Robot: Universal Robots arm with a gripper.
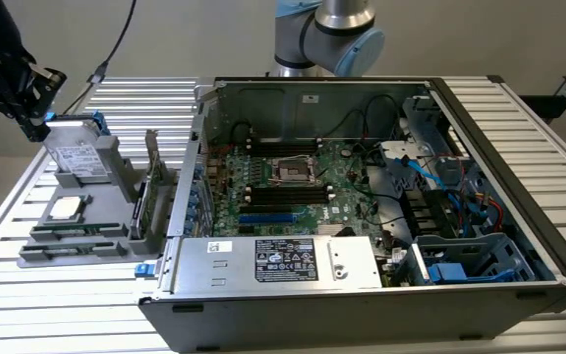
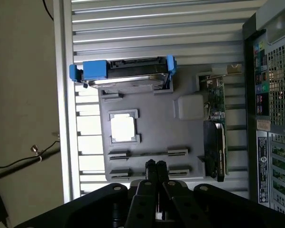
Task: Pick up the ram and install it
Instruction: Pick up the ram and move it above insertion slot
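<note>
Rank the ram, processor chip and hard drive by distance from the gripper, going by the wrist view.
1. ram: in the end slots of the grey tray, just off the tips of the gripper.
2. processor chip: in the tray's middle pocket.
3. hard drive: in a blue caddy at the tray's far end.

I am looking in on a robotics lab bench: an opened desktop computer case [image 1: 362,313] is lying on a slatted aluminium table [image 1: 57,310], a grey parts fixture [image 1: 109,214] is sitting just beside the case, and a robot arm [image 1: 324,33] is standing behind it.
</note>
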